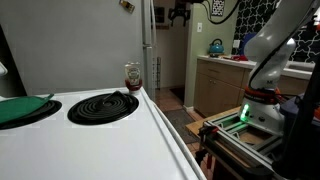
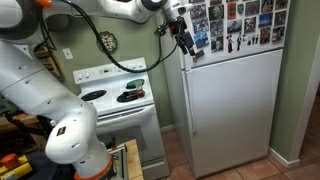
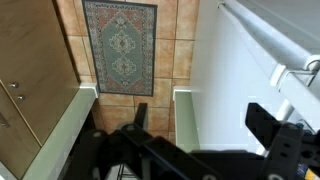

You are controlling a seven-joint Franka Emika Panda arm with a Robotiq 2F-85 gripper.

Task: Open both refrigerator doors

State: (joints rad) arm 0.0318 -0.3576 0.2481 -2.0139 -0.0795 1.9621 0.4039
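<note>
Two fridge doors [image 2: 235,100] stand shut in an exterior view, the short upper one covered in pictures and the long lower one plain. The gripper [image 2: 185,40] hangs by the upper door's left edge, jaws spread wide and empty. It is still some way short of touching. A white stove [image 2: 125,130] stands beside the fridge.

The arm [image 2: 62,95] arches up from its base; the gripper [image 2: 186,40] points down, jaws spread wide.

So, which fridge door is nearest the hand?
The upper door, the short one covered with pictures; the plain lower door sits below the hand.
</note>
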